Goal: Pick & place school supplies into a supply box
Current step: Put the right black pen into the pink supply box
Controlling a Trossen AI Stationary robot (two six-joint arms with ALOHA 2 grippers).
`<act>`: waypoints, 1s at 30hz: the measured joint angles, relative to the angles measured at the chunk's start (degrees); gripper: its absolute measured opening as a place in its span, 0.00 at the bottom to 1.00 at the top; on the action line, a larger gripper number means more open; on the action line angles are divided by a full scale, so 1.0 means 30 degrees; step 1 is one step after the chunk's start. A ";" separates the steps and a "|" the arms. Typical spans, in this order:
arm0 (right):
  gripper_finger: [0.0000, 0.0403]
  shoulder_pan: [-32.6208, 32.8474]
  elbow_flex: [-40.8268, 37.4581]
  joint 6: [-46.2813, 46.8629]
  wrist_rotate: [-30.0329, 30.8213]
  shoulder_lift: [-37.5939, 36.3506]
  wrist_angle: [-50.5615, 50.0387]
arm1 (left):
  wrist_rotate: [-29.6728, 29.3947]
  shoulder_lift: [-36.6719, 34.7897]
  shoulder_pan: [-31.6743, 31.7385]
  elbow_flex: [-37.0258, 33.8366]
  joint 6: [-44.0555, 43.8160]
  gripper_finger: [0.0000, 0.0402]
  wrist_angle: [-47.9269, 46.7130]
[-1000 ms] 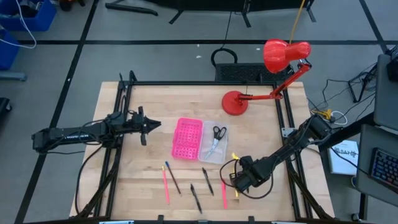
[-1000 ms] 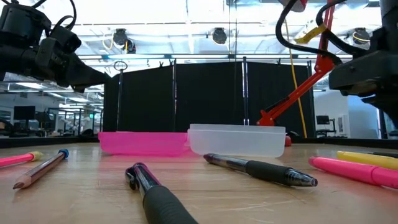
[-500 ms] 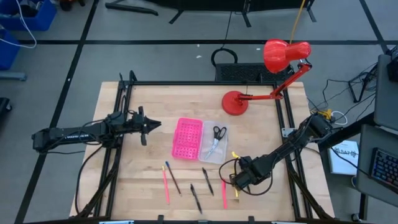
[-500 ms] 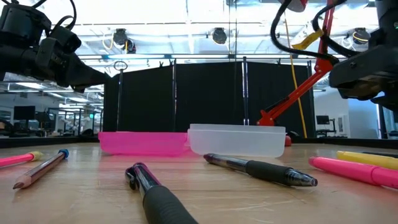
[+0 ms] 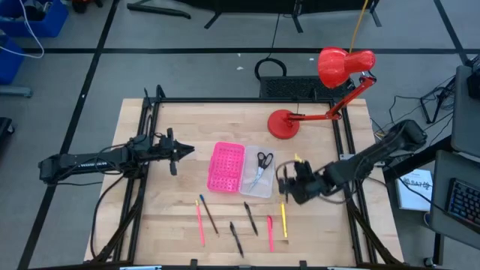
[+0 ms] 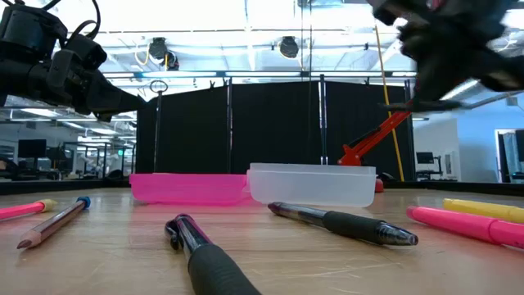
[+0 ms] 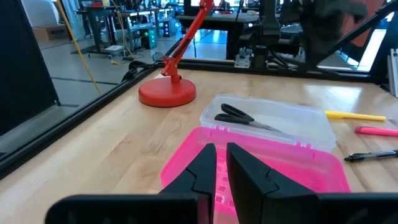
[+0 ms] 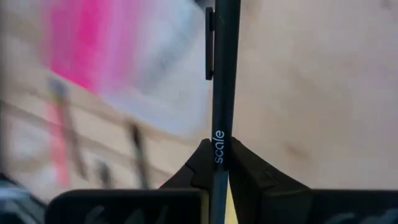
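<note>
The supply box lies open mid-table: a pink half [image 5: 226,166] and a clear tray half [image 5: 259,180], with black-handled scissors [image 5: 262,160] lying in the clear half. My right gripper [image 5: 288,182] hovers just right of the clear half, shut on a black pen [image 8: 224,74]. Loose on the wood near the front edge lie a yellow pen [image 5: 284,220], a pink pen [image 5: 270,233], two black pens [image 5: 250,217] and a pencil [image 5: 208,214]. My left gripper [image 5: 177,150] hangs slightly open above the table, left of the pink half. My right gripper pinches the black pen's barrel [image 8: 219,140] between its two fingers, at the printed white word below the clip. The pen runs on past the fingertips, clip end ahead. It is lifted clear of the table, just right of the box.
A red desk lamp stands with its base [image 5: 283,124] at the far right of the table, its arm and shade reaching over the far edge. A black frame rails the table's sides. Another pink pen [image 5: 199,223] lies front left. Bare wood shows between the left gripper and the box.
My right gripper has risen from the front right of the table and gone toward the far edge, up to the clear half's right side, carrying the black pen. The yellow pen it stood over now lies uncovered.
</note>
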 joint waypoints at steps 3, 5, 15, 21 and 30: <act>0.05 -0.1971 -0.0029 -0.1913 0.0168 -0.0153 0.1249 | 0.0000 0.0007 -0.0007 0.0000 0.0015 0.12 0.0009; 0.05 -0.3399 -0.0004 -0.3670 -0.0465 0.0028 0.2990 | 0.0000 0.0000 0.0000 0.0000 0.0015 0.12 0.0002; 0.05 -0.7841 0.0034 -0.8187 -0.5407 0.4324 0.9850 | -0.0567 0.0000 -0.0007 0.0000 0.0497 0.12 0.0002; 0.05 -0.8660 0.0022 -0.8267 -0.7154 0.6640 1.0328 | -0.1137 0.0000 -0.0001 0.0000 0.0605 0.12 0.0023; 0.17 -0.8934 0.0022 -0.7739 -0.8112 0.7817 1.0721 | -0.1124 0.0000 -0.0004 0.0000 0.0619 0.12 0.0329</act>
